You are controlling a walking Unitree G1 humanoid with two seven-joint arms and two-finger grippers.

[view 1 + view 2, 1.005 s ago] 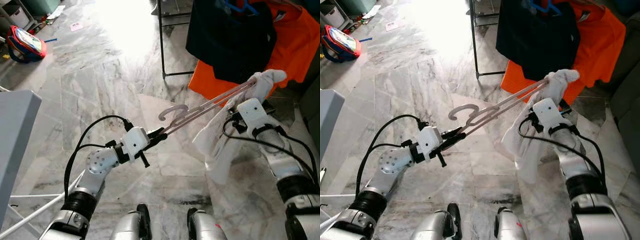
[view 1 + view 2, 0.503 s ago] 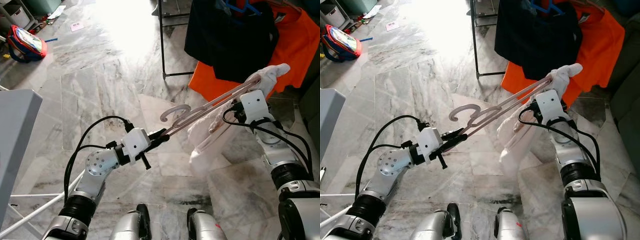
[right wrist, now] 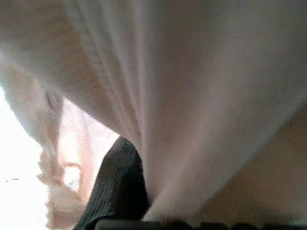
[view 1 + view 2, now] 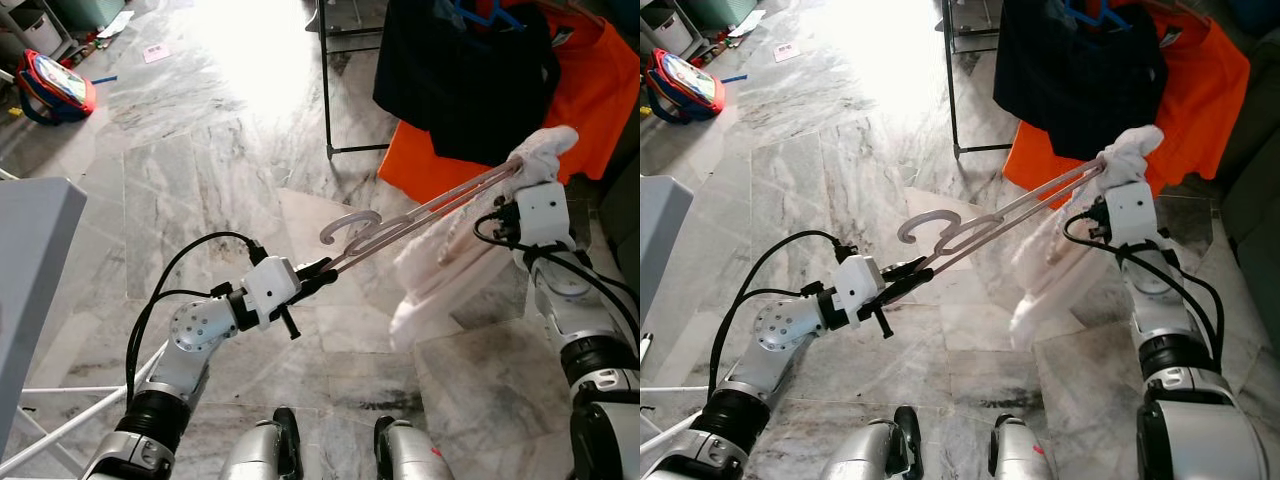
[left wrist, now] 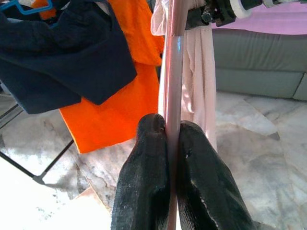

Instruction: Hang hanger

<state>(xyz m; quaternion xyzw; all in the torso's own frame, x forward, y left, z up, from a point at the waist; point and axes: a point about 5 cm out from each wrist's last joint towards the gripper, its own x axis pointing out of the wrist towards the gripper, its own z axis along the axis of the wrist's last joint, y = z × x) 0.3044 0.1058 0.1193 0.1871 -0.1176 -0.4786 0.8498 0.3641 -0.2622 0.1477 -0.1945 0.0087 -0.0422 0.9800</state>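
Observation:
A pale pink hanger stretches level between my two arms, its hook curling up near the left one. My left gripper is shut on the hanger's bar just below the hook; the left wrist view has the bar pinched between both black fingers. A white garment is bunched over the hanger's far end and sags below it. My right gripper is at that far end, buried in the cloth and shut on it. The right wrist view has pale fabric draped over one black finger.
Behind the hanger stands a black clothes rack carrying a dark garment on a blue hanger and an orange shirt. A grey surface juts in at the left. A colourful backpack lies far left on the marble floor.
My right gripper has swung outward to the right with the white garment, which still hangs below the hanger's far end. The left gripper and the hook end have stayed put.

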